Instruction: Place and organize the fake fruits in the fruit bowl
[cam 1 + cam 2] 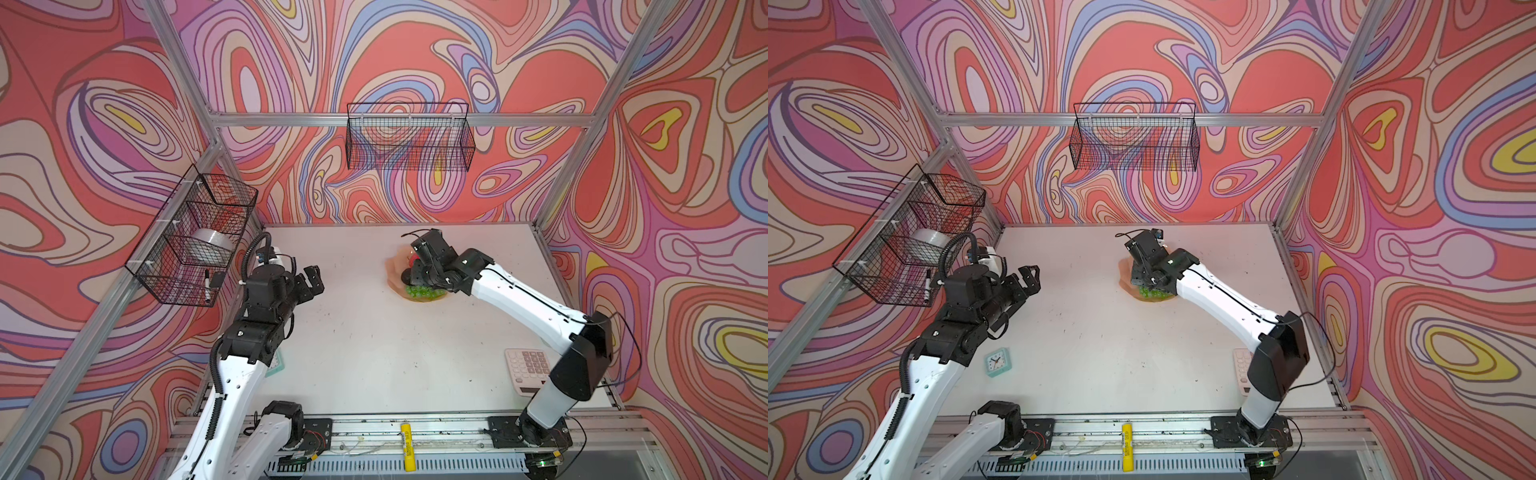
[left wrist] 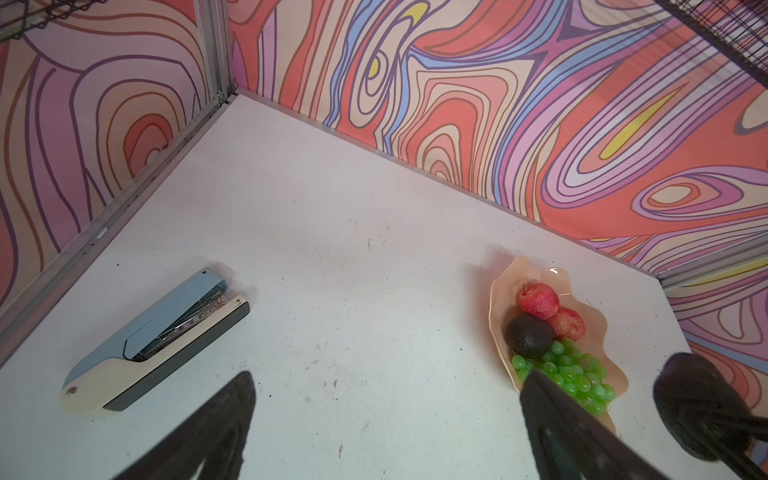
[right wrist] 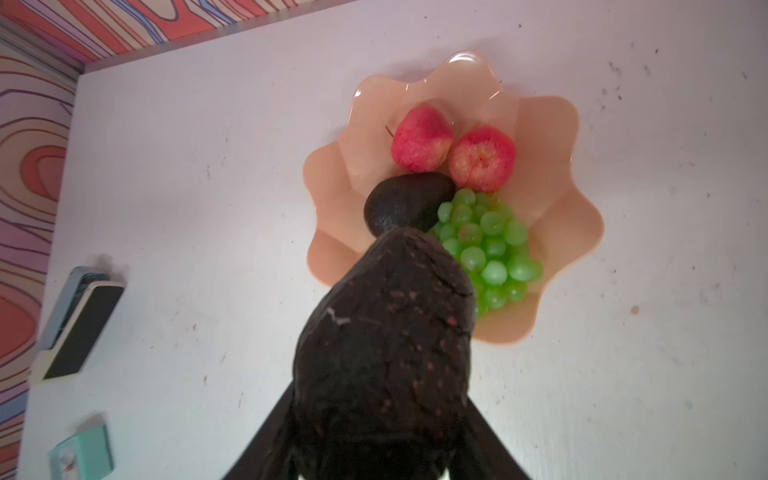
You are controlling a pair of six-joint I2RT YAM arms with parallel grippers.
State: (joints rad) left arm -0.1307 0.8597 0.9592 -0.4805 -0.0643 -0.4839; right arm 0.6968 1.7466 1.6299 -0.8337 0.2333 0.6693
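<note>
The peach-orange fruit bowl (image 3: pixel 552 124) sits on the white table toward the back. In it lie two red apples (image 3: pixel 419 139) (image 3: pixel 482 158), a dark avocado (image 3: pixel 407 203) and a bunch of green grapes (image 3: pixel 490 245). My right gripper (image 3: pixel 382 419) is shut on a second bumpy avocado (image 3: pixel 386 345), held well above the bowl. In both top views that gripper (image 1: pixel 415 277) (image 1: pixel 1142 276) covers much of the bowl (image 1: pixel 395 270). My left gripper (image 2: pixel 388 382) (image 1: pixel 311 282) hangs open and empty over bare table, well to the left of the bowl (image 2: pixel 503 291).
A blue and cream stapler (image 2: pixel 153 340) lies at the table's left. A mint clock (image 1: pixel 998 361) sits by the left arm, and a calculator (image 1: pixel 528 365) under the right arm. Black wire baskets hang on the back wall (image 1: pixel 409 137) and the left wall (image 1: pixel 195 237).
</note>
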